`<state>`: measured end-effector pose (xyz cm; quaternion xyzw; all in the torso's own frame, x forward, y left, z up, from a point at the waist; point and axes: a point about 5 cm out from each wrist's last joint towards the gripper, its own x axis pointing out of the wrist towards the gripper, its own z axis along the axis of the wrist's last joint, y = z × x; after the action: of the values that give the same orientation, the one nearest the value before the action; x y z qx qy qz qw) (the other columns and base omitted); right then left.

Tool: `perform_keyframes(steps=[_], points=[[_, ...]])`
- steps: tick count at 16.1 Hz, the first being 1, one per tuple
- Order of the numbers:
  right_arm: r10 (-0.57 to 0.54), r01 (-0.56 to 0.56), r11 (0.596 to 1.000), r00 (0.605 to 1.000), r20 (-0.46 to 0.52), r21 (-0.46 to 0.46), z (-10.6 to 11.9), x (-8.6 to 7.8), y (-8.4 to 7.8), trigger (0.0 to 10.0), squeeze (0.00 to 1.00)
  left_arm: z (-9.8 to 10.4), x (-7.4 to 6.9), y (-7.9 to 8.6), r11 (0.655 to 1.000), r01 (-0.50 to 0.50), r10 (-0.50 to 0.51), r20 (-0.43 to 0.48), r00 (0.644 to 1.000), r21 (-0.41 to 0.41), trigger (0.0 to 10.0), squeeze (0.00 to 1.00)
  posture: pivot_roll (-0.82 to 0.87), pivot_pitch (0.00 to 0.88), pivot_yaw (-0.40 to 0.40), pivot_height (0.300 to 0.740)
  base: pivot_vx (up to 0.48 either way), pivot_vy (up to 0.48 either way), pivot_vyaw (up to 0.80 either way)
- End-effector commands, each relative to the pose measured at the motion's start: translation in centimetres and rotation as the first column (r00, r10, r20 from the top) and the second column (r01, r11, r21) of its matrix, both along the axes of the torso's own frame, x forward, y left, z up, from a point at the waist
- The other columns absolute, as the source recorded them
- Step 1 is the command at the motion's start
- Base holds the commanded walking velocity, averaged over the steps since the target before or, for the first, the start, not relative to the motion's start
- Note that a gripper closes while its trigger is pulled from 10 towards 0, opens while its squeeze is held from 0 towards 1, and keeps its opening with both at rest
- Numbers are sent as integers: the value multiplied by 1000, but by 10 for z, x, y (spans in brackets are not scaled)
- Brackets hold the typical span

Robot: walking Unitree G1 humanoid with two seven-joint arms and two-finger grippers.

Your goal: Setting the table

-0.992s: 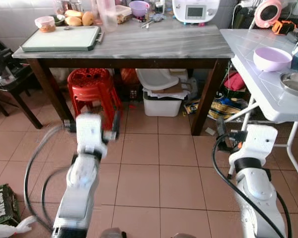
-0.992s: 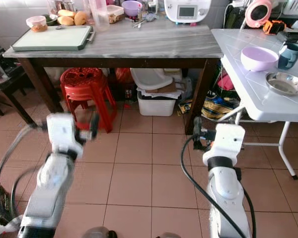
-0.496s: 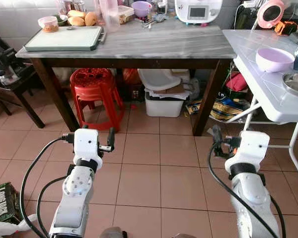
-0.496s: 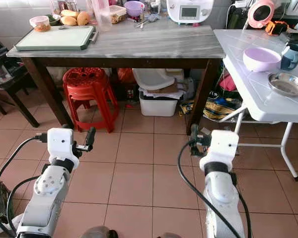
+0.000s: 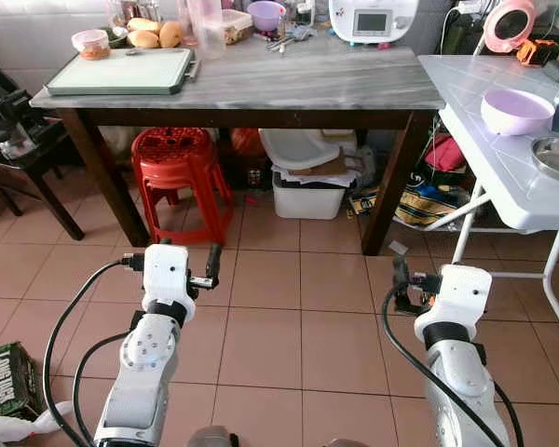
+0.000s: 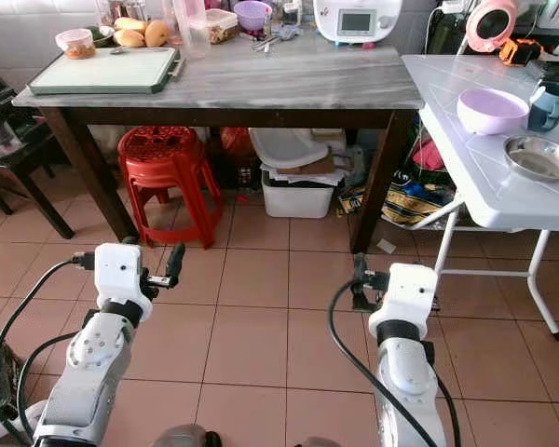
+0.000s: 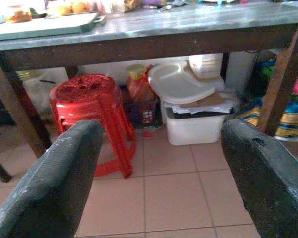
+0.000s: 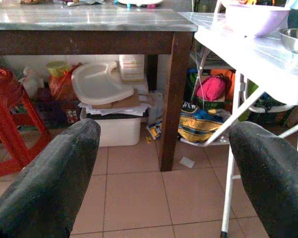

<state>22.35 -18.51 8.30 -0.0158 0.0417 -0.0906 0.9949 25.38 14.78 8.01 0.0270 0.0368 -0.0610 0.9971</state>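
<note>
Well beyond both spread, empty pincers, right (image 8: pixel 161 148) and left (image 7: pixel 156 163), sits the purple bowl (image 5: pixel 516 110).

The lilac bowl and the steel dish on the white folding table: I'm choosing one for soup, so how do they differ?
The lilac plastic-looking bowl is deep with tall sides; the round steel dish is shallow and flat-bottomed. The bowl is matte and opaque-coloured; the dish is shiny metal. The bowl sits farther from the robot, the dish nearer the white folding table's front edge. Both stand upright and look empty.
</note>
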Motion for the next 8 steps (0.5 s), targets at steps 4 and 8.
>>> perform_keyframes(steps=[4,8], points=[[15,-15,1000,1000,1,-6,-1,0,2,10000,0,4,0,-1,1000,30,-30,25,999,-2,10000,0,-33,0,37,740,141,0,0],[20,-20,1000,1000,1,-18,-1,0,2,10000,0,4,-1,-1,1000,31,-31,21,999,1,10000,0,-34,0,33,740,299,0,0]])
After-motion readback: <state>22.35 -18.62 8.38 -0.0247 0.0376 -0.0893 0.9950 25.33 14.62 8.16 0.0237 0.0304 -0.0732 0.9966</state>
